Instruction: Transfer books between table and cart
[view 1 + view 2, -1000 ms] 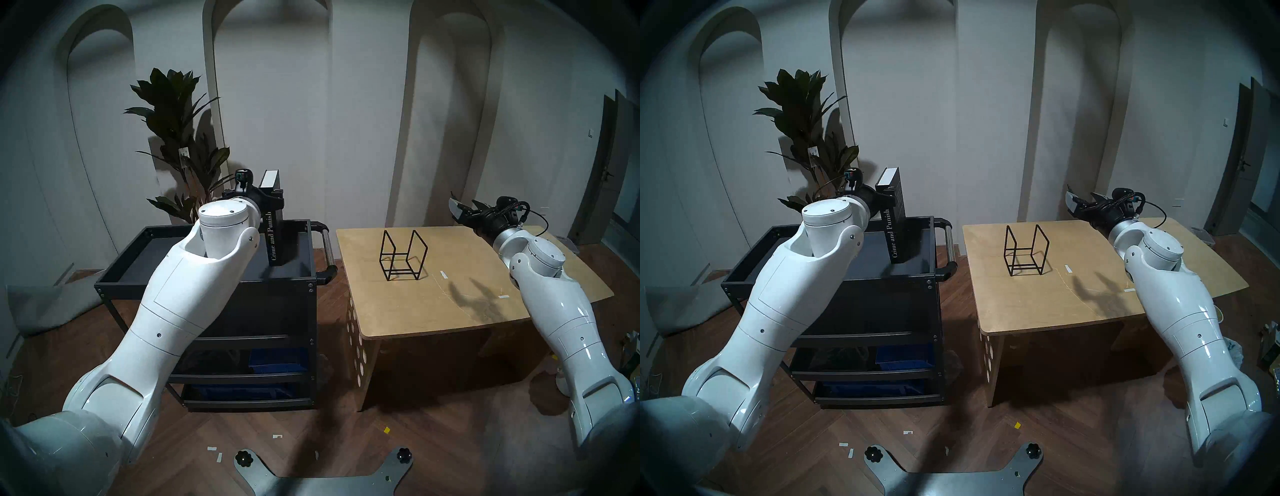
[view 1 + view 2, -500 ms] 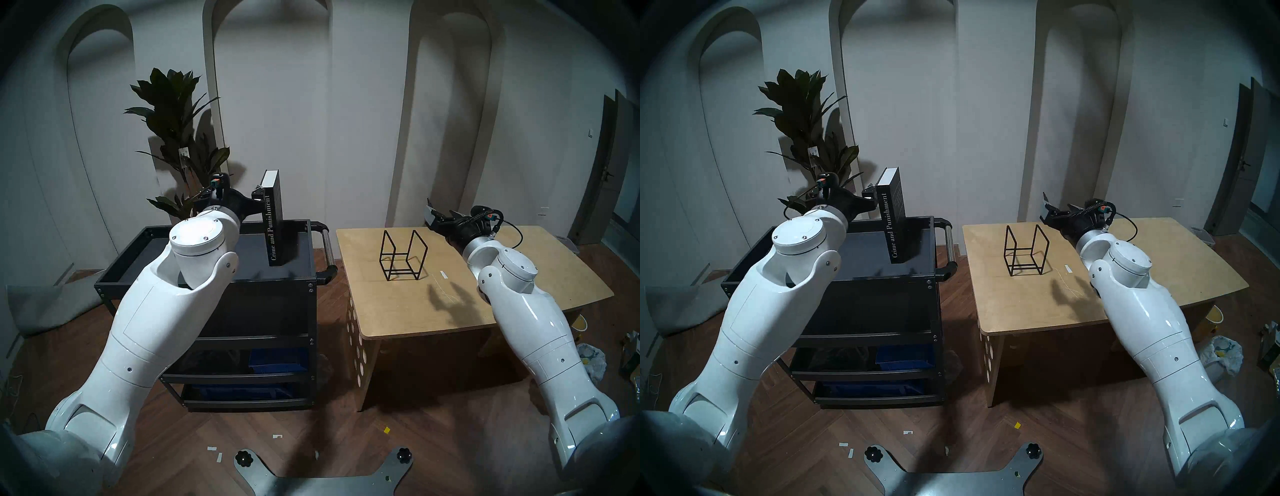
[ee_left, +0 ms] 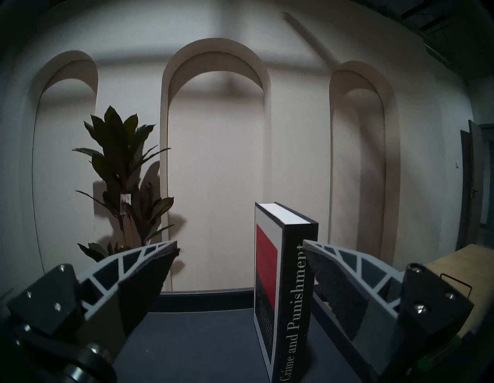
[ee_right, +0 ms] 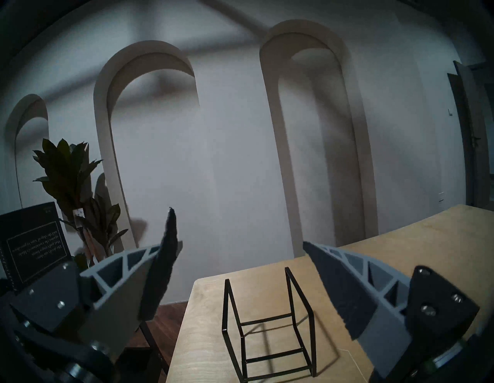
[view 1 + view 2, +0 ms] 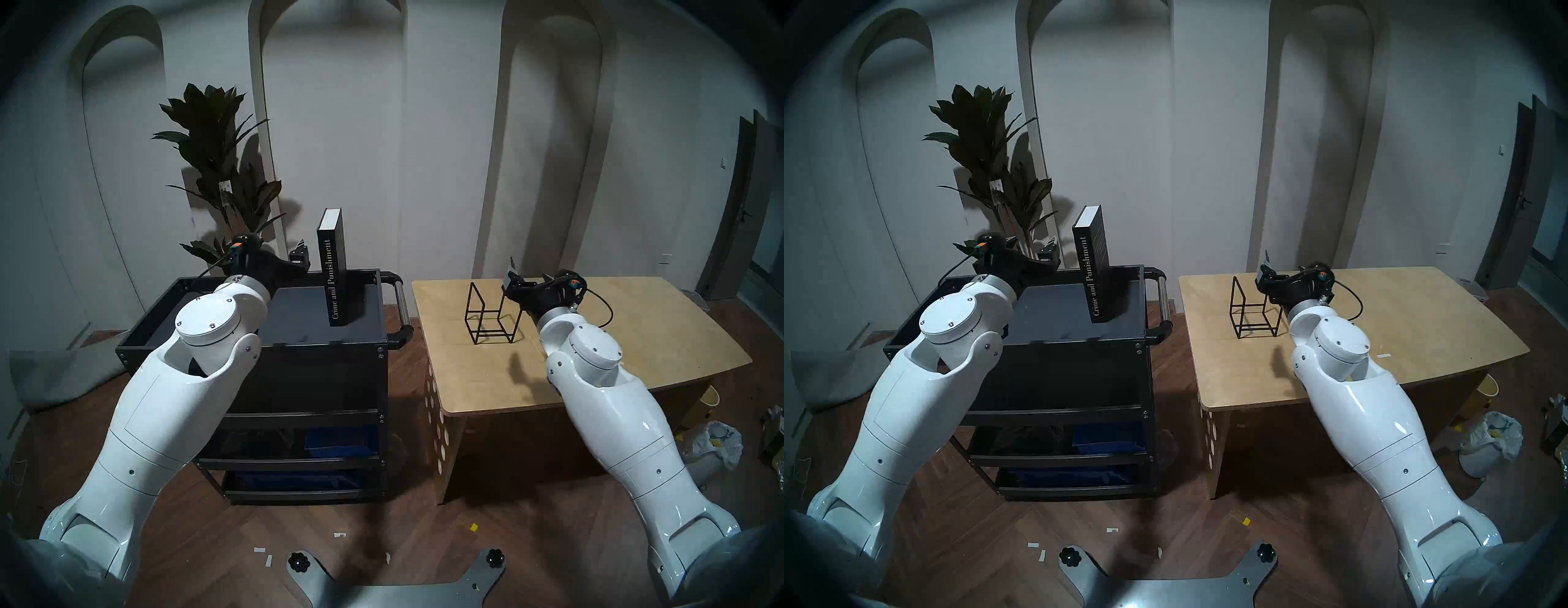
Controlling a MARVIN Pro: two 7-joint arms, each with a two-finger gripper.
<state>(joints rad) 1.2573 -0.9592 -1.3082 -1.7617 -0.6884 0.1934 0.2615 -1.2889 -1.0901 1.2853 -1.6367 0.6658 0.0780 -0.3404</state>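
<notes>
book (image 3: 292, 307): showing a smooth black cover with a red patch, and white paper page edges on top
cart (image 5: 254, 339): looking like black painted metal, matt, with a shiny steel bar on its handle
table (image 5: 636, 322): showing light plywood, smooth and pale, not shiny
wire rack (image 4: 267, 329): looking like thin black metal rod, matt
arms (image 5: 628, 416): shining as glossy white plastic
fingers (image 3: 344, 280): showing grey ribbed plastic with dark pads, maybe rough, hard to tell in the dim light
floor (image 5: 382, 530): showing dark wood strips
</notes>
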